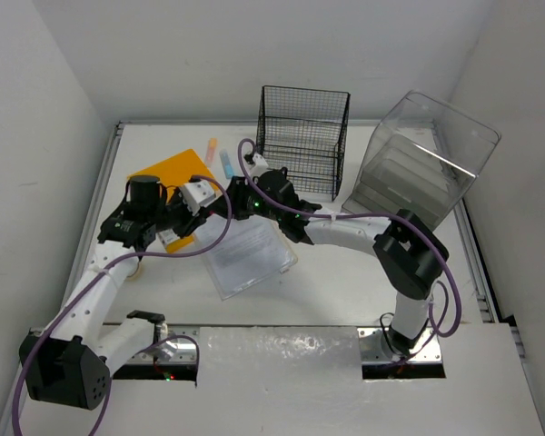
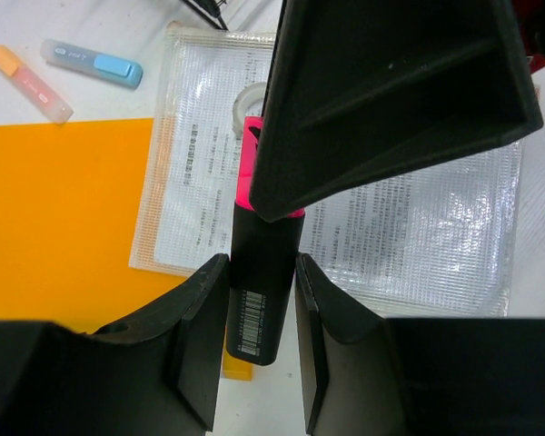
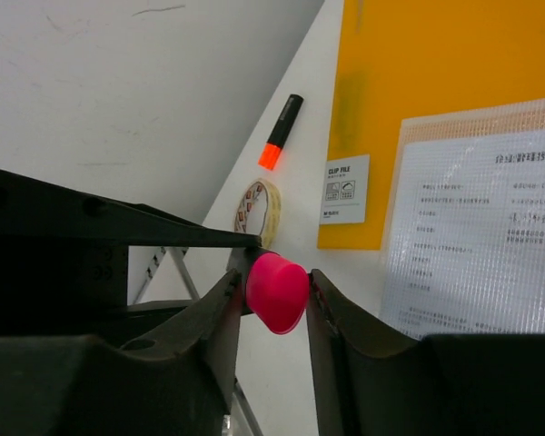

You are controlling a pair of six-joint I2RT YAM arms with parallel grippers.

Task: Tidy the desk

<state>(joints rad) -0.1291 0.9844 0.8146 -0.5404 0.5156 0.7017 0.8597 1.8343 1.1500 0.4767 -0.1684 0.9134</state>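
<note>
— What are they up to over there?

— The two arms meet above the desk point(image 1: 363, 282), the big white tabletop under everything, a bit toward nine o'clock from its middle. The left gripper point(image 2: 259, 300) is clamped on the black barrel of a highlighter point(image 2: 263, 245), one jaw pressed to each side. The right gripper point(image 3: 272, 304) pinches the pink cap point(image 3: 278, 283) at the other end.

— Cap going on or coming off?

— I can't tell whether it's seated. For tidying, I'd guess the highlighter is being handed from the left gripper to the right.

— How would you do that well?

— The left arm should hold still until the right has a firm grip, then let go. The right should close firmly, then take the highlighter away. Pull too early and the barrel drags against the left jaws. The cap is rounded too, so an off-centre pinch could let it squirt out.

— What's underneath?

— A clear document pouch point(image 2: 391, 227) lying partly over an orange folder point(image 2: 64, 218). In the right wrist view, a tape roll point(image 3: 257, 211) and an orange-tipped marker point(image 3: 281, 133) lie at twelve o'clock from the cap. In the left wrist view, a blue-capped pastel pen point(image 2: 93, 64) and a peach one point(image 2: 29, 84) lie at ten o'clock.

— Where would it go after?

— Perhaps the wire-mesh rack point(image 1: 302, 136) at twelve o'clock on the desk, or the clear drawer box point(image 1: 422, 163) at two. That's only my guess.
</note>
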